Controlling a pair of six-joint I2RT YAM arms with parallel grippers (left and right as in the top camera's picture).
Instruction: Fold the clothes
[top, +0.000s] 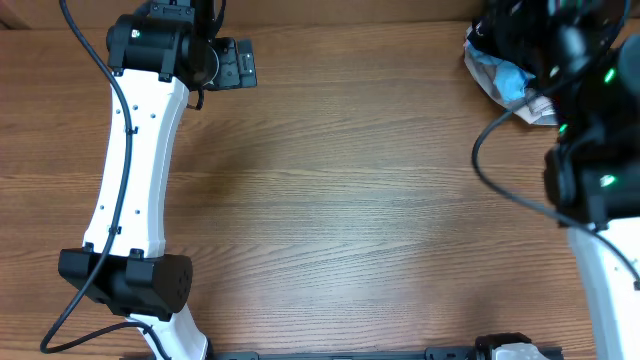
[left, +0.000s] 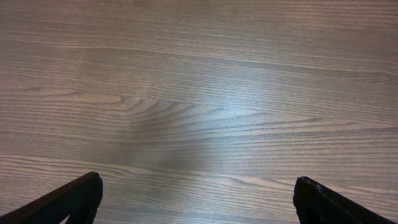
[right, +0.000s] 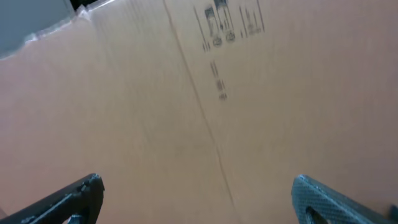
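Observation:
A crumpled pile of clothes (top: 512, 78), light blue and white, lies at the table's far right edge, partly hidden under my right arm. My right gripper (right: 198, 183) is open and empty. Its wrist view shows only a blurred brown cardboard surface (right: 205, 106) with printed marks, and no cloth. My left gripper (top: 238, 63) is at the far left of the table. In the left wrist view it (left: 198, 186) is open and empty over bare wood, far from the clothes.
The wooden table (top: 340, 200) fills the overhead view. A small white part of my right arm sits at the near edge on the right. Black cables hang round both arms.

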